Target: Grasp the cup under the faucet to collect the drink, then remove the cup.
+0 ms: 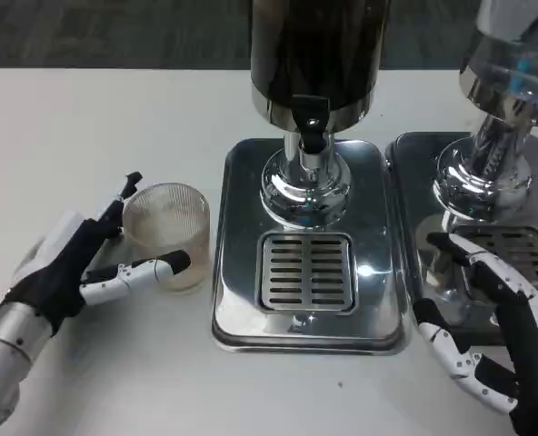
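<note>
A: Nearest us, what is the right hand (496,350) doing?

B: It waits low on the right, fingers spread and holding nothing, its fingertips reaching over the front of the second dispenser's tray (523,245). I'd judge it idle, kept out of the way.

A: And the left hand (83,268)?

B: It lies on the white tabletop (96,118) at the left, fingers apart and bracketing the cup (167,232): one finger runs along the near side of the cup, others reach up behind its far left rim. Whether they press the glass or only sit just beside it I cannot tell from this angle, so I'd call it not yet a grip.

A: Where is the cup, then?

B: Upright on the tabletop, just left of the centre drip tray (237,309), not on the slotted grate (305,271) and not under the faucet (309,134). It looks empty, perhaps with a faint tint at the bottom.

A: So the spread fingers make sense?

B: Yes, they are wide enough to take the ribbed wall before carrying it rightward onto the grate beneath the dark-tanked dispenser (313,54)
</note>
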Controlling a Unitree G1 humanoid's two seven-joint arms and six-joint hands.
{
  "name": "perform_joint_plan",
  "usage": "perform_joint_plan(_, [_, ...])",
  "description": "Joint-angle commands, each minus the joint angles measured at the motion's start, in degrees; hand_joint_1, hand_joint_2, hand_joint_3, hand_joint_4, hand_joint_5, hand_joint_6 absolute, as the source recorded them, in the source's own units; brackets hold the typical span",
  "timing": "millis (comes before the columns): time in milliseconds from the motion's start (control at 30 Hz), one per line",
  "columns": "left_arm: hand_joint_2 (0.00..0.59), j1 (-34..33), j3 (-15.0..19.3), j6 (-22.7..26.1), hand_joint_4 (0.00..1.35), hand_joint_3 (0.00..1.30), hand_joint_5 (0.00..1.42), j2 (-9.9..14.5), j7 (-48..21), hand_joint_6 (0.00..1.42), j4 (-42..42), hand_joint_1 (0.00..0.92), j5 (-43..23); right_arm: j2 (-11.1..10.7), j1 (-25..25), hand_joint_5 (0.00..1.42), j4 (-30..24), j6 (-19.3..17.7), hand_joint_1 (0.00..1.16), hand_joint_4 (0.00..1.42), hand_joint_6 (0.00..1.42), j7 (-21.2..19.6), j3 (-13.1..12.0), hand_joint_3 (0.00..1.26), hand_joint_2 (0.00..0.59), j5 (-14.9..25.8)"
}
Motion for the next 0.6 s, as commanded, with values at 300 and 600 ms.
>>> perform_joint_plan(300, [0.039,-1.06,-1.71,3.35,0.03,0.0,0.24,0.26,3.03,0.22,1.22,0.339,2.15,0.22,1.52,0.29,-2.03,-0.29,0.43,0.25,0.36,-0.36,-0.63,0.25,0.371,-0.98])
perform_joint_plan(600, [0.04,-1.35,-1.82,3.97,0.06,0.0,0.26,-0.06,4.37,0.23,1.3,0.339,2.34,0.73,2.06,0.29,-2.48,-0.25,0.46,0.26,0.37,-0.55,-0.71,0.26,0.371,-1.55])
